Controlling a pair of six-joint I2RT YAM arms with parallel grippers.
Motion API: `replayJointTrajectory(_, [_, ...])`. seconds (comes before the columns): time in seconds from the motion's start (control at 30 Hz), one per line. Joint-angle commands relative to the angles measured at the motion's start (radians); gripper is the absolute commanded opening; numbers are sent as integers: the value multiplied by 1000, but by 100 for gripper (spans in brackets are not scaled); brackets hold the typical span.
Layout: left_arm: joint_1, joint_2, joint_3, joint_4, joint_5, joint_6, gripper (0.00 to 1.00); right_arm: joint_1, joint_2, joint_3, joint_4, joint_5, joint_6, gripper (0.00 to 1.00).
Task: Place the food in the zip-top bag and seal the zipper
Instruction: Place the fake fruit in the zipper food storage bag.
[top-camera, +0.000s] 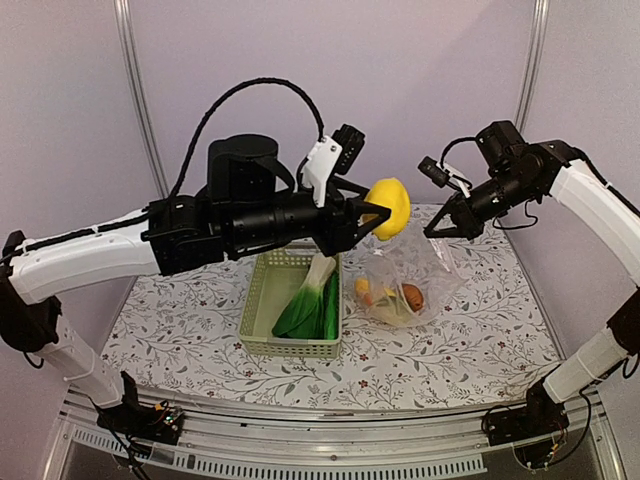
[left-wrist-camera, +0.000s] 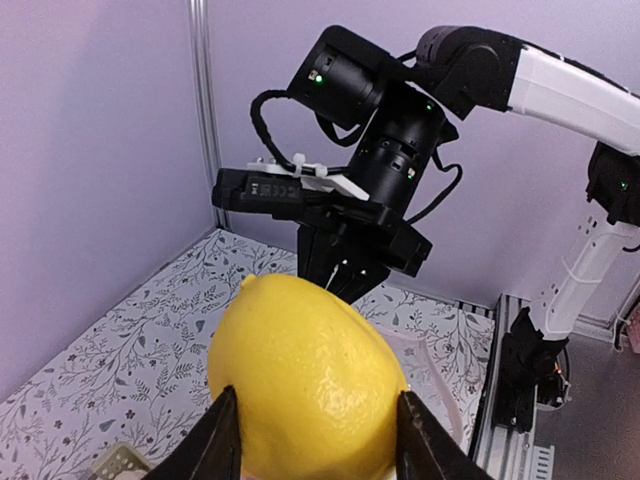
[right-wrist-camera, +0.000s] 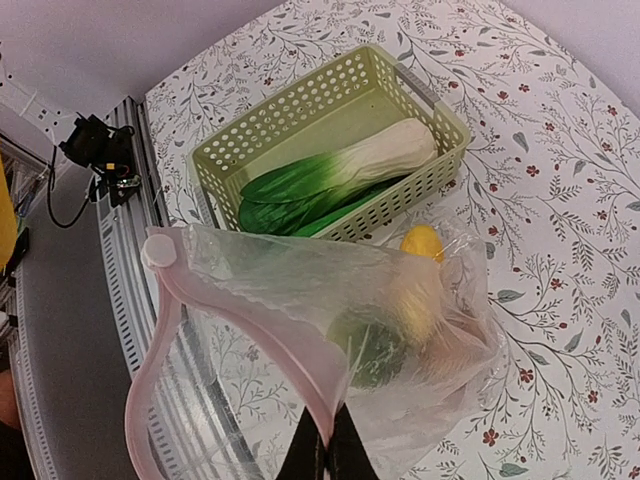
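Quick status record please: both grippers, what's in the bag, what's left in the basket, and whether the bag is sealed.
left gripper: shut on lemon, held in the air by the mouth of the bag
right gripper: shut on the bag's rim, holding the mouth up and open
in bag: yellow fruit, brown-orange piece, green item
in basket: bok choy, cucumber
seal: not closed

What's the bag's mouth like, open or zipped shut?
Open: the right gripper pinches the zip-top bag by its rim; the mouth gapes wide.
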Motion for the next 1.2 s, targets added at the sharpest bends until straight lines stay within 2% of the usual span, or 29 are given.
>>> replayJointTrajectory(0.0, [-49, 94, 65, 75, 14, 51, 41, 8, -11, -9, -16, -60, -9, 0])
replayJointTrajectory(0.43, [-148, 286, 156, 61, -105, 168, 41, 8, -39, -53, 5, -33, -4, 0])
replayJointTrajectory(0.97, [-151, 409, 228, -34, -289, 236, 43, 8, -42, -43, 23, 2, 21, 0])
replayJointTrajectory(1.07, [-151, 438, 264, -63, -316, 246, 48, 8, -39, -37, 20, 5, 22, 0])
replayJointTrajectory(1.1, [-152, 452, 283, -89, -330, 248, 52, 7, -39, -35, 22, 9, 23, 0])
replayJointTrajectory(1.17, [-152, 474, 322, -120, -369, 255, 67, 7, -37, -33, 25, 16, 25, 0])
